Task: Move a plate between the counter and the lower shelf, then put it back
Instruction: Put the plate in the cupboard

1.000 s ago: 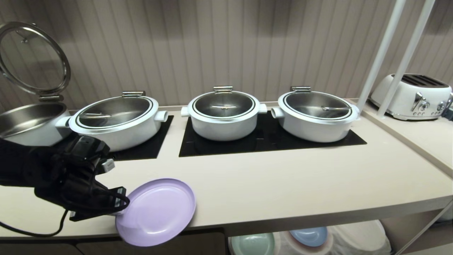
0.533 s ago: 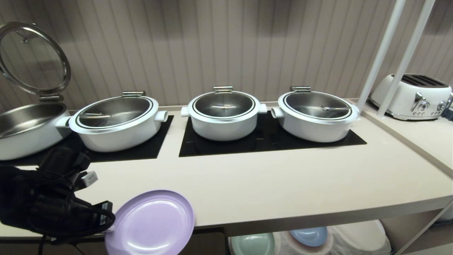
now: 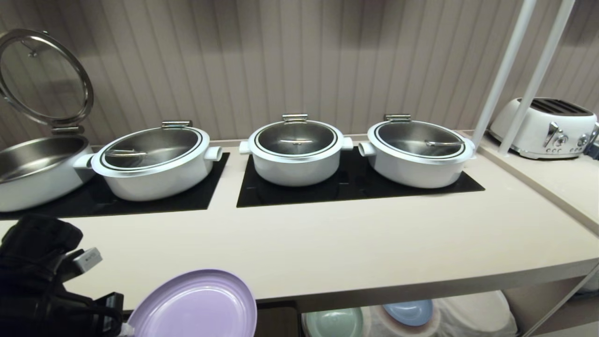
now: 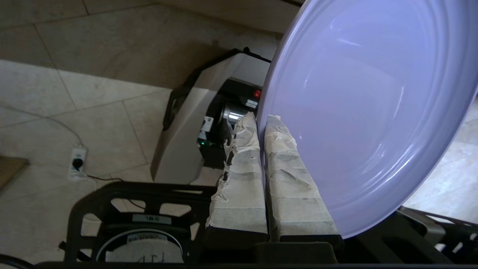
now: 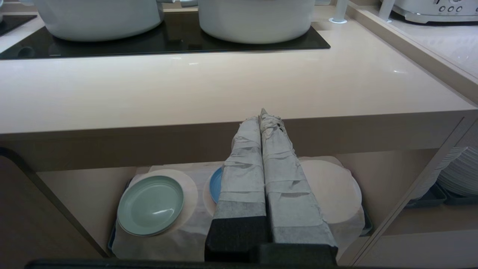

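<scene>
The left gripper (image 4: 261, 123) is clamped on the rim of the plate (image 3: 196, 304), at the lower left of the head view, off the front edge of the counter (image 3: 351, 248). It looks stiff, light and smooth — the rim is the only handhold. The right wrist view shows the right gripper (image 5: 263, 114) pressed together and the lower shelf (image 5: 74, 190) — cloth, mint plate (image 5: 149, 205).

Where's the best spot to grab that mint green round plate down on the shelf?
Pinch the raised rim of the mint green round plate at its front edge, coming from the open shelf front; it lies flat on the white cloth, so only the rim offers purchase.
</scene>
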Tool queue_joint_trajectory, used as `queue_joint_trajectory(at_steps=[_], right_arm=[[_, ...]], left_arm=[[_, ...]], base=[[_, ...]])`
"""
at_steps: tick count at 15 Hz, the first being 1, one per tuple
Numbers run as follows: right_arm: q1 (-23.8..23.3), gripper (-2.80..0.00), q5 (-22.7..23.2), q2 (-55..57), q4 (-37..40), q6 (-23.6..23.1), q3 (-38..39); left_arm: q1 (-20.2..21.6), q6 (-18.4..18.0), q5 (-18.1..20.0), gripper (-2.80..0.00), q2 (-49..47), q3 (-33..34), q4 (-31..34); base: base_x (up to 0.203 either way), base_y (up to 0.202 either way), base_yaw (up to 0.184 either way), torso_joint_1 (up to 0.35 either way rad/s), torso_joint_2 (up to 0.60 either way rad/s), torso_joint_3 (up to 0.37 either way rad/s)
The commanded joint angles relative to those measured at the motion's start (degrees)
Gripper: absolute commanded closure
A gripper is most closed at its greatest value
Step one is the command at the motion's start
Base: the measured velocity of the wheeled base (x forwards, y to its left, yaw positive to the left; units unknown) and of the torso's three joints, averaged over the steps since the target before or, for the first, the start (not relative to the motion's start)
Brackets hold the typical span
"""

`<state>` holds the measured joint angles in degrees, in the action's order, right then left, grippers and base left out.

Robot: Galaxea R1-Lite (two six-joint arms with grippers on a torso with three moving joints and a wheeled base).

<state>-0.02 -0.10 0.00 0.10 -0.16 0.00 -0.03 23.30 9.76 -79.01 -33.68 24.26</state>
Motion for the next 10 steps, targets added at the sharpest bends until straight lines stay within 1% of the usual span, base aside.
queue_joint_trajectory(at_steps=[1,3,5,7,10], right_arm=[[0.02,0.00,0.07,0.00,-0.01,-0.01,0.00],[0.02,0.00,0.01,0.00,-0.01,-0.01,0.00],[0.01,0.00,0.01,0.00,-0.01,-0.01,0.00],[-0.03,0.00,0.01,0.00,-0.01,-0.01,0.00],[0.02,0.00,0.09,0.00,-0.01,-0.01,0.00]], left_arm=[[1.29,0.58,1.35,0.00,3.16,0.09,1.15],[3.38,0.69,2.80,0.00,4.95,0.11,4.38],[4.46,0.66,4.66,0.00,7.43,0.46,6.76],[4.74,0.53,5.40,0.00,10.55,2.53,7.76],[4.49,0.30,5.45,0.00,14.82,6.43,7.97]], base=[[0.000,0.000,0.000,0.000,0.00,0.000],[0.000,0.000,0.000,0.000,0.00,0.000],[0.000,0.000,0.000,0.000,0.00,0.000],[0.000,0.000,0.000,0.000,0.00,0.000],[0.000,0.000,0.000,0.000,0.00,0.000]])
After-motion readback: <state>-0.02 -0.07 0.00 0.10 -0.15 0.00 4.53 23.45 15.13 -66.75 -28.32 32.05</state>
